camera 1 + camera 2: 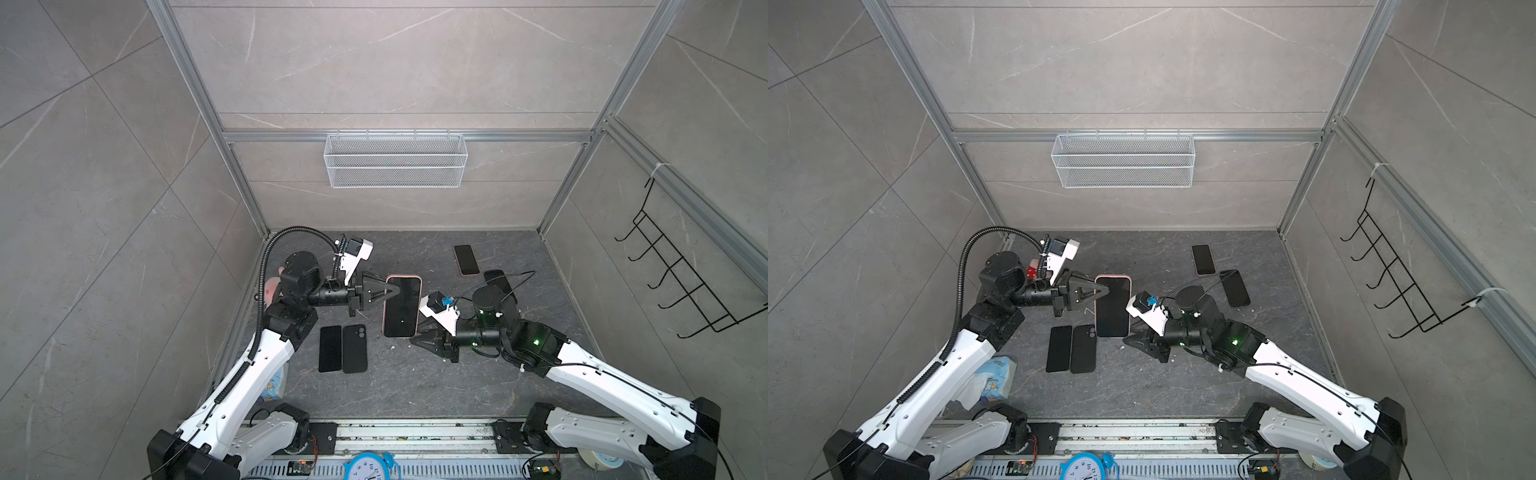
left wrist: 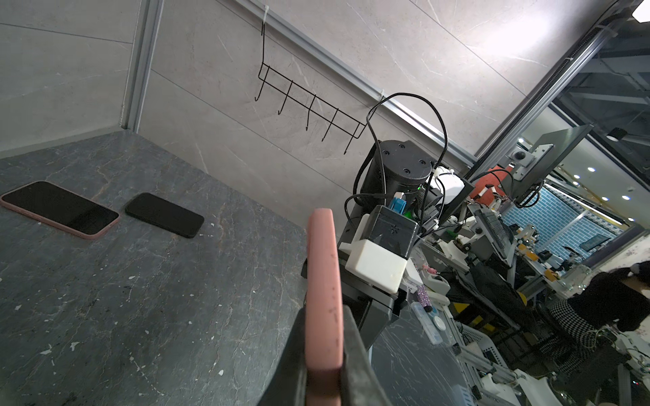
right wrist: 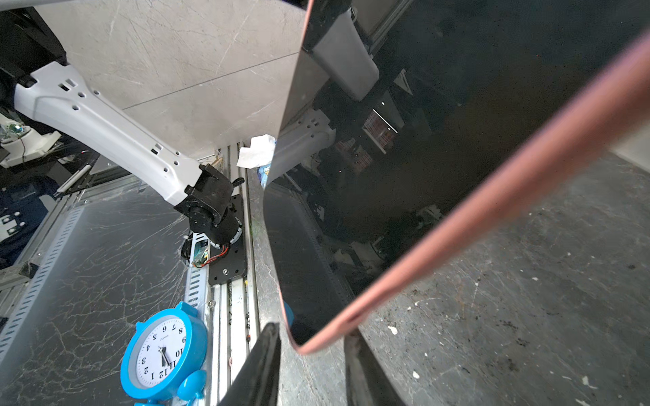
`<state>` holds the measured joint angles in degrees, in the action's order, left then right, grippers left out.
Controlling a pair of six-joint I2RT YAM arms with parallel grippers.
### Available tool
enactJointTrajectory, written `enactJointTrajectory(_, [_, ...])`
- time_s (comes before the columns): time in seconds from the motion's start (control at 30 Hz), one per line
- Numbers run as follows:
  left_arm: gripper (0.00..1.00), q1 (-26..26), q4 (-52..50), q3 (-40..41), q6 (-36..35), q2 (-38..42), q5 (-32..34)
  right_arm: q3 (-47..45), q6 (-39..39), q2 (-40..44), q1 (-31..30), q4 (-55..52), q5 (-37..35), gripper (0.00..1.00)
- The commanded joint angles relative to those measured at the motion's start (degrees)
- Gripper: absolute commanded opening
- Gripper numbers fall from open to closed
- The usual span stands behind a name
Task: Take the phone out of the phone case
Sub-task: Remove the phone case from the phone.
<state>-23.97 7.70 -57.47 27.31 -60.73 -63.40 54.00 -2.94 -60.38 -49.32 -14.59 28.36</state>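
Dark stone table (image 1: 415, 386), walled at 9, 12, 3 o'clock; cluttered room toward 6 o'clock. Near centre: phone (image 1: 401, 309), screen up, seated in pink phone case (image 1: 402, 277). Left gripper (image 1: 395, 291), from 9 o'clock, pinches case's long edge. Right gripper (image 3: 313, 335), from 4 o'clock, jaws spread astride case's near corner. Black phone (image 1: 330, 349) and black slab (image 1: 354, 349) at 7 o'clock; pink-rimmed phone (image 1: 466, 259) at 2 o'clock.

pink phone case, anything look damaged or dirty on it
The pink phone case, clamped in the left gripper, has small dark specks along its side, like dirt or scuffs. No crack or tear shows. The table is flecked with white chips.
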Motion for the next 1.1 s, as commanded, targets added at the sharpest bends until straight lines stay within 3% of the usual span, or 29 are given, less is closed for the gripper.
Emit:
enactJointTrajectory(0.0, [0.00, 0.0, 5.3, -0.5, 1.5, 0.9, -1.0, -0.6, 1.1, 0.8, 0.4, 2.0, 1.2, 0.32])
enactJointTrajectory(0.33, [0.00, 0.0, 6.4, 0.0, 2.2, 0.5, -0.7, -0.5, 1.5, 0.1, 1.0, 2.9, 2.4, 0.26])
enactJointTrajectory(0.9, [0.00, 0.0, 11.0, 1.3, 5.7, -0.9, 0.1, -1.7, 0.5, -0.5, 1.5, 7.0, 5.4, 0.04])
enactJointTrajectory(1.07, [0.00, 0.0, 12.9, 2.0, 8.6, -2.3, 2.3, -2.3, -4.4, -1.5, 1.6, 8.5, 6.9, 0.00])
